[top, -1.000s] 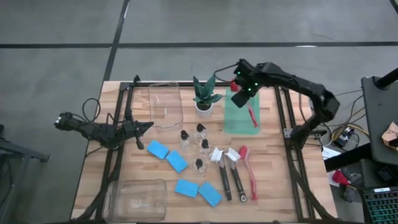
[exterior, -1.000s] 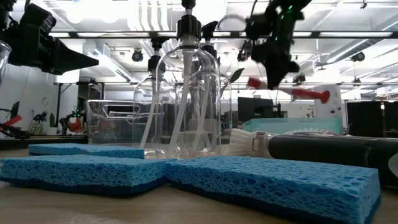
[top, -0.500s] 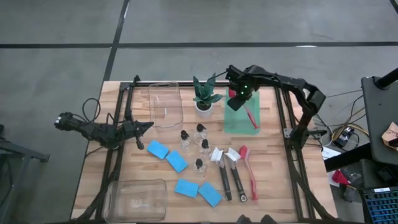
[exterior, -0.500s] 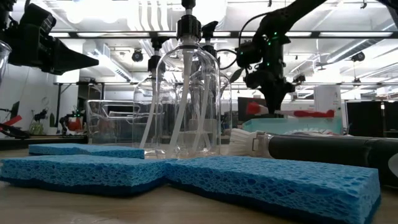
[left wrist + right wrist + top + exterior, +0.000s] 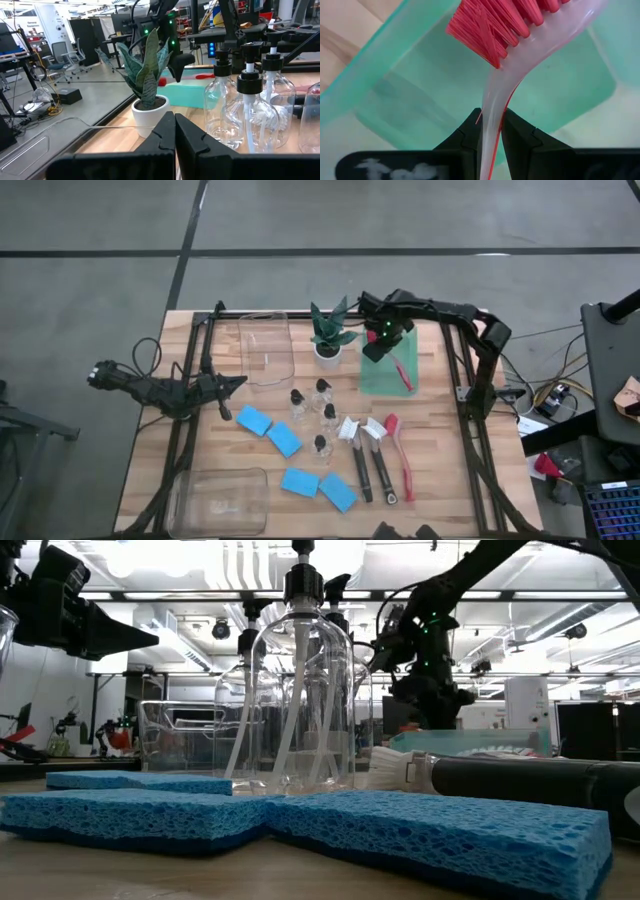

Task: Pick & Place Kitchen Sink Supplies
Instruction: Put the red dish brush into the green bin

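The right gripper (image 5: 377, 346) is down over the green tray (image 5: 385, 380) near the table's (image 5: 440, 470) far right corner, its fingers (image 5: 470, 132) clamped on the pale handle of a red brush (image 5: 515, 45); the bristle head hangs inside the tray, and from above the red handle (image 5: 404, 368) runs along the tray's right side. The left gripper (image 5: 235, 383) waits at the left edge, jaws closed on nothing, pointing toward the middle. A second red brush (image 5: 400, 450) lies on the table just beside two black brushes (image 5: 368, 455) with white heads, toward the near right. Four blue sponges (image 5: 285, 440) run in a loose diagonal from the centre left toward the near edge. The clear bottles (image 5: 322, 412) with black caps stand clustered in the middle; I can count four. A potted plant (image 5: 330, 332) sits at the far edge between the green tray and a clear tray (image 5: 264, 348), and another clear tray (image 5: 220, 500) lies at the near left corner. From table height, a sponge (image 5: 300, 825) fills the foreground with a bottle (image 5: 300, 700) right behind it.
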You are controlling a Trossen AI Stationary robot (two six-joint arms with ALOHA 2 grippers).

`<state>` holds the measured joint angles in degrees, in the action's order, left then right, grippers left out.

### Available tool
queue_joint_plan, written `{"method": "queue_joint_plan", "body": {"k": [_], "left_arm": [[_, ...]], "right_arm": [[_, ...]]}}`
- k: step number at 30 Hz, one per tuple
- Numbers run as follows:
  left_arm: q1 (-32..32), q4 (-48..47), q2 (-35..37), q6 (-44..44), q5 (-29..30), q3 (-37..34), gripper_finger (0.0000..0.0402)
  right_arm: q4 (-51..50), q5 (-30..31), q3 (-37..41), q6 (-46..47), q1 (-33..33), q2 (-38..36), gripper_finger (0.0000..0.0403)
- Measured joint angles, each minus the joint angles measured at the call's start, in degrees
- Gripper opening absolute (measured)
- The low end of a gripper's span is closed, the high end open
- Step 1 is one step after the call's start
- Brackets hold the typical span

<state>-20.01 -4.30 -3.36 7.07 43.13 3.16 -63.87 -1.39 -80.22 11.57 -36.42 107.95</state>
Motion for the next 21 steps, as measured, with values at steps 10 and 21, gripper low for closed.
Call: {"method": "queue_joint_plan", "body": {"k": [10, 21], "left_arm": [[0.00, 0.00, 0.00, 0.01, 0.00, 0.00, 0.0000], [0.00, -0.02, 0.00, 0.00, 0.00, 0.00, 0.0000]], "right_arm": [[0.28, 0.04, 0.21, -1.08, 0.03, 1.42, 0.0092], [-4.86, -0.05, -0.37, -0.01, 0.02, -1.45, 0.0183]]}}
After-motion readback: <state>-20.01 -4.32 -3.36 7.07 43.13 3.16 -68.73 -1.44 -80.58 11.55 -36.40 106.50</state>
